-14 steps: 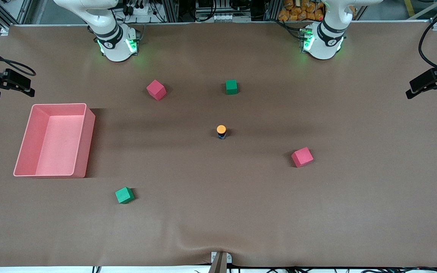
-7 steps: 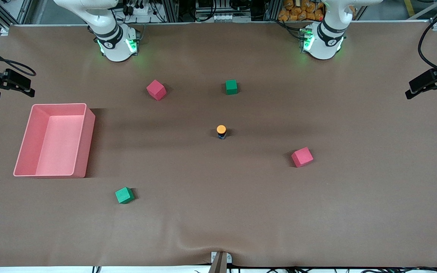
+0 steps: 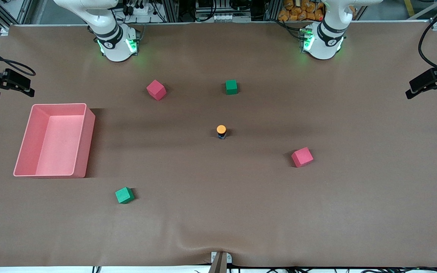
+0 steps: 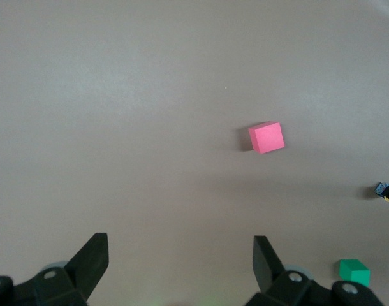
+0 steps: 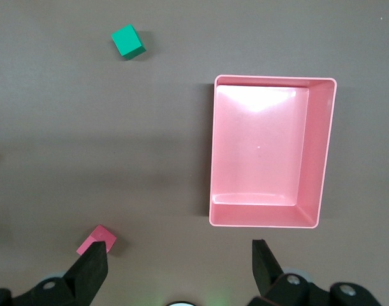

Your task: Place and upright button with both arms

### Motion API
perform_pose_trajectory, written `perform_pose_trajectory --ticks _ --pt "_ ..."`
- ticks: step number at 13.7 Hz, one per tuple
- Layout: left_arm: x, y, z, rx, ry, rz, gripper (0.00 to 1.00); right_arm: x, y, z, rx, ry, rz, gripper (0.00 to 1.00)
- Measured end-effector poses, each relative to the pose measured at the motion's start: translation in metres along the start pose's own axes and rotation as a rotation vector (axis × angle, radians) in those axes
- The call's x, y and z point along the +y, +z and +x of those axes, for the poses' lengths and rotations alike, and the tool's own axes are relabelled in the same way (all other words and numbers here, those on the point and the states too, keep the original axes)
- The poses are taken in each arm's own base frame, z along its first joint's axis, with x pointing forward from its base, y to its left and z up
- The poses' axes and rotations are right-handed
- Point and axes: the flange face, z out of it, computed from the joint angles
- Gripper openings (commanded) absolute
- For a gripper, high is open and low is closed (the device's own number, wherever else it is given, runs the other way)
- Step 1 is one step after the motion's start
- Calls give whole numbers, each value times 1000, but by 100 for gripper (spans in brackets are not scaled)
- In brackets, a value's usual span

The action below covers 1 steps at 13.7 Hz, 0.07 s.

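Front view: button (image 3: 221, 131) upright mid-counter (image 3: 355, 208). Left gripper (image 4: 180, 255) and right gripper (image 5: 180, 258) both high, fingers released, arms waiting.

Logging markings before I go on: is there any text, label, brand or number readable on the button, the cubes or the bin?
None readable.
button: plain orange cap, no lettering visible.
red cubes and green cubes: blank faces.
pink bin: no label.
Round marks on both arm bases: too small to read.
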Motion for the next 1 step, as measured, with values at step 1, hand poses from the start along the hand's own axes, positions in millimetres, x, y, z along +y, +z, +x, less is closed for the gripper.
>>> perform_pose_trajectory --ticks 1 --pt "0 0 0 0 0 0 100 -1 0 0 0 -3 0 100"
